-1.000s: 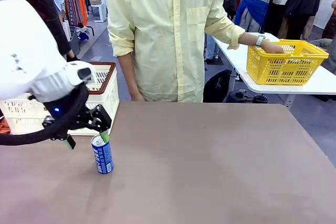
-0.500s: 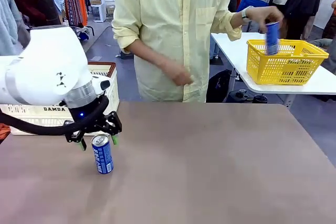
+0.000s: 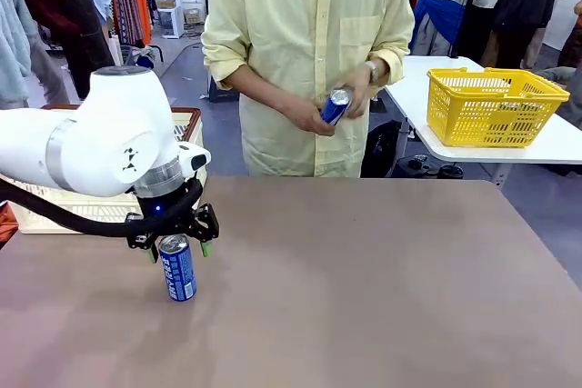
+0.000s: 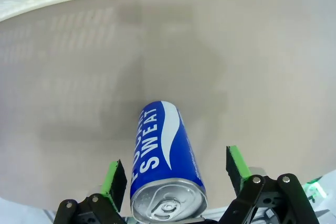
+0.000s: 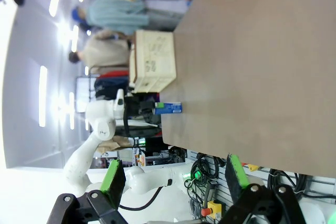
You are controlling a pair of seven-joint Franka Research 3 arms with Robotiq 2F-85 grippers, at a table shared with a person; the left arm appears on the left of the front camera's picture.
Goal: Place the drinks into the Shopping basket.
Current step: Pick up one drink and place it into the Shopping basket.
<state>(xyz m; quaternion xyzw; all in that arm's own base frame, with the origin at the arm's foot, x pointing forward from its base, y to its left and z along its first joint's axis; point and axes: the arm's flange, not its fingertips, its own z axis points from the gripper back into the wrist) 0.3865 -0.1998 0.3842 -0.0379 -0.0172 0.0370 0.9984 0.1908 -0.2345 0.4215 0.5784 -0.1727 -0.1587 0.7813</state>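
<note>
Can (image 3: 178, 272), blue Pocari Sweat, stands upright on table (image 3: 382, 279), left front area, just in front of basket (image 3: 193, 124). Left gripper (image 3: 177, 245) sits down over the can's top, jaws wide open, green pads (image 4: 237, 164) on either side with a gap each side; nothing gripped. Right gripper (image 5: 173, 174) hangs off the table's edge, jaws wide open, empty. Person across the table holds second can (image 3: 335, 106), also blue, in both hands (image 3: 309, 118) at waist height. Yellow basket (image 3: 496, 106) sits on side table (image 3: 546, 147), well apart.
</note>
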